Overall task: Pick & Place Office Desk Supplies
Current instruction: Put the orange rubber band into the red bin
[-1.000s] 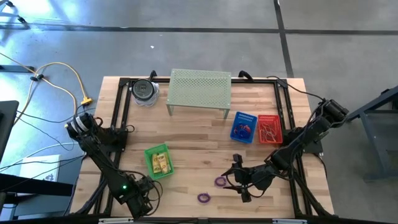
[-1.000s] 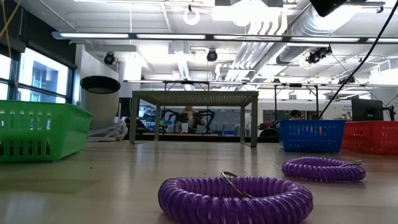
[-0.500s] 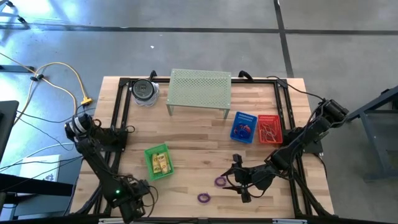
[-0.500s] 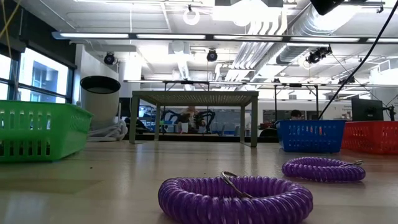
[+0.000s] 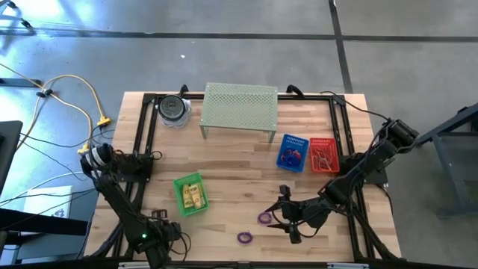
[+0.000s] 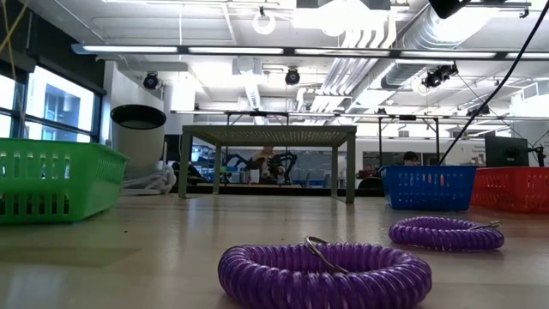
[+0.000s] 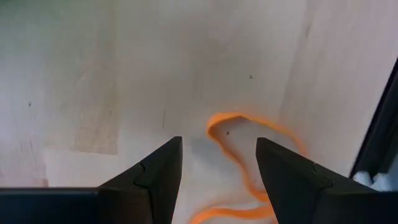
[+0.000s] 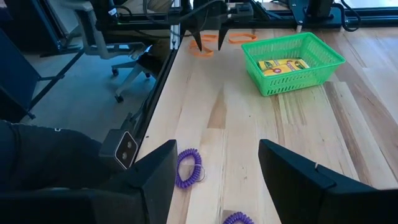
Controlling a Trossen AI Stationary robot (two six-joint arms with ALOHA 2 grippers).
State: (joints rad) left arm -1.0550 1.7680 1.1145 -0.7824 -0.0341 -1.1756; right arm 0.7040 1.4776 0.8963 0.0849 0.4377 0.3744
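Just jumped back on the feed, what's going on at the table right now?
The left claw hangs open over an orange loop near the table's front-left corner. The right claw waits open near two purple coils. Yellow packets lie in the green basket; loops fill the blue basket and red basket.

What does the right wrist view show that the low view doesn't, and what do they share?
Only the right wrist view: yellow packets inside the green basket, orange loops under the left claw, the open right claw. Only the low view: perforated shelf, blue basket, red basket. Both: the green basket and two purple coils.
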